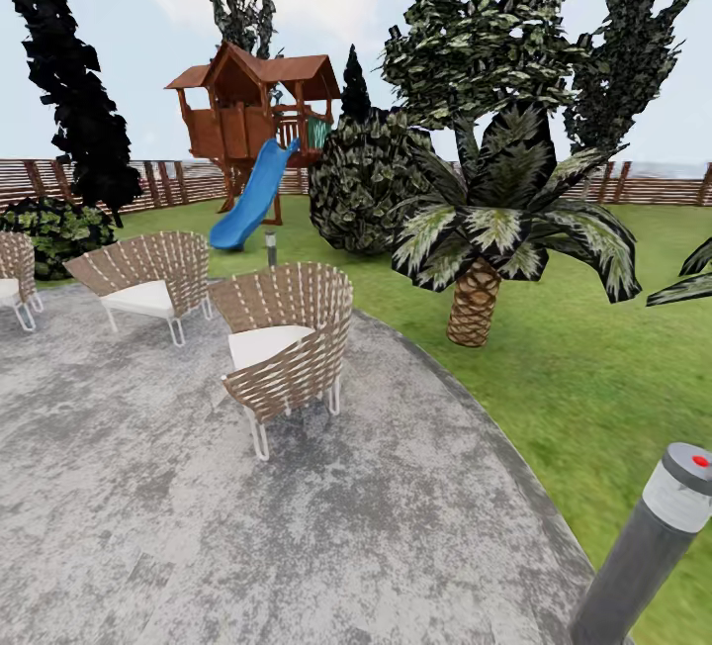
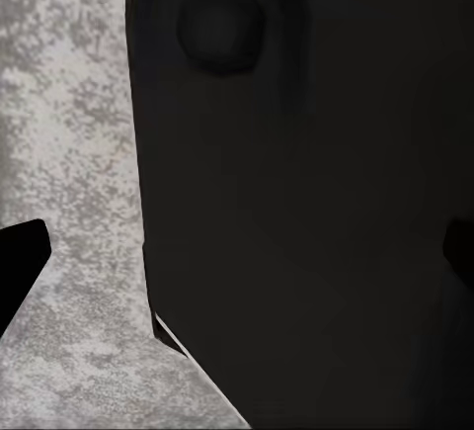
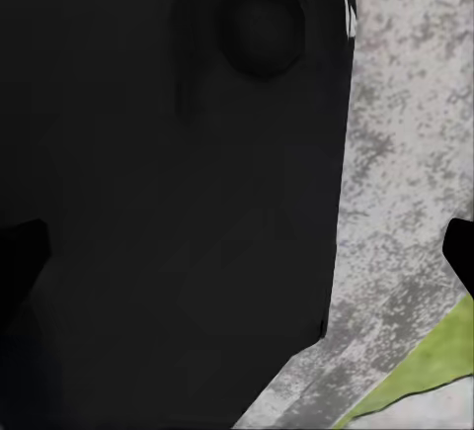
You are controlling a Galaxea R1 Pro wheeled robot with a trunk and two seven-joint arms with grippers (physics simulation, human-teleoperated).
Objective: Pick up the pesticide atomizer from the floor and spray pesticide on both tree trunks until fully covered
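Three wicker chairs [image 1: 287,348] with white cushions stand on a mottled grey paved patio [image 1: 297,526] in the head view, the leftmost one cut off by the frame edge. Past the curved patio edge lies the green lawn [image 1: 593,378], and on it a short palm [image 1: 489,230] with a scaly trunk, a round dark shrub [image 1: 361,180] behind it, and leafy crowns higher up whose trunks are hidden by the palm and shrub. A wooden playhouse [image 1: 252,111] with a blue slide [image 1: 247,200] stands farther back, a brown slatted fence [image 1: 643,185] runs along the far edge, and a narrow dark conifer [image 1: 74,101] rises at the left. A tall grey bollard lamp [image 1: 653,546] with a red dot leans into the lower right corner, cut off at the bottom; a second, small one [image 1: 270,247] stands near the foot of the slide.

Both wrist views are taken up mostly by a dark body part of the robot [image 2: 316,203], too dark to make out beyond a round recess. Beside it the left wrist view shows grey paving [image 2: 69,153]; the right wrist view shows the same paving and a wedge of grass [image 3: 434,361]. Black finger tips [image 2: 20,262] poke in at the edges of each wrist view, set wide apart, so each hand stands open and holds nothing. I cannot find the pesticide atomizer here.
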